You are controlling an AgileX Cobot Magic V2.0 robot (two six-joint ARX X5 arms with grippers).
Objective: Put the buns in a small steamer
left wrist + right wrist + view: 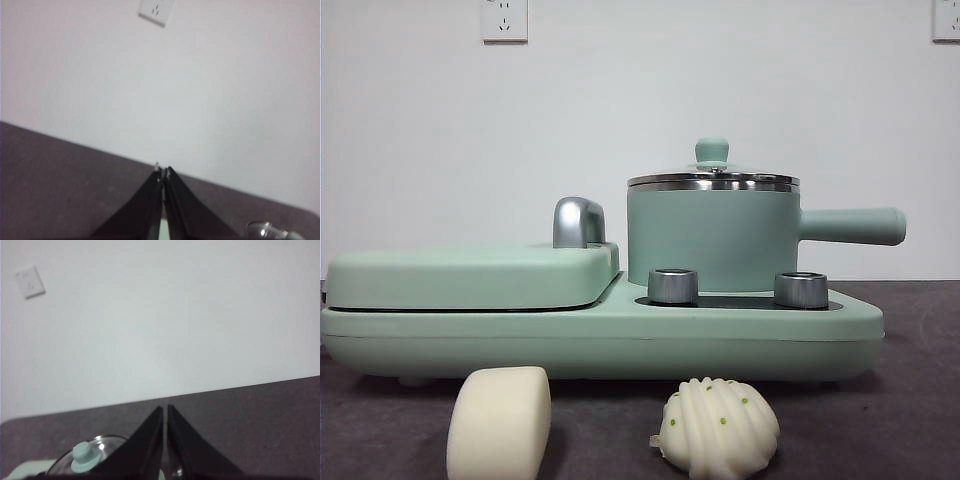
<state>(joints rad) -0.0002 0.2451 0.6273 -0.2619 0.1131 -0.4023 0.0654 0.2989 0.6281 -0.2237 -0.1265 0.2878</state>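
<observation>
Two white buns lie on the dark table in front of the cooker: a smooth pillow-shaped bun at the left and a ridged, green-specked bun at the right. The small steamer, a mint green pot with a side handle pointing right, stands on the cooker with its glass lid on. In the right wrist view the lid and its green knob show to the left of my right gripper, which is shut and empty. My left gripper is shut too, high above the table, holding nothing. Neither arm shows in the front view.
The mint green cooker base spans the table, with a flat grill lid and chrome handle on its left half and two metal knobs below the pot. A white wall with sockets stands behind.
</observation>
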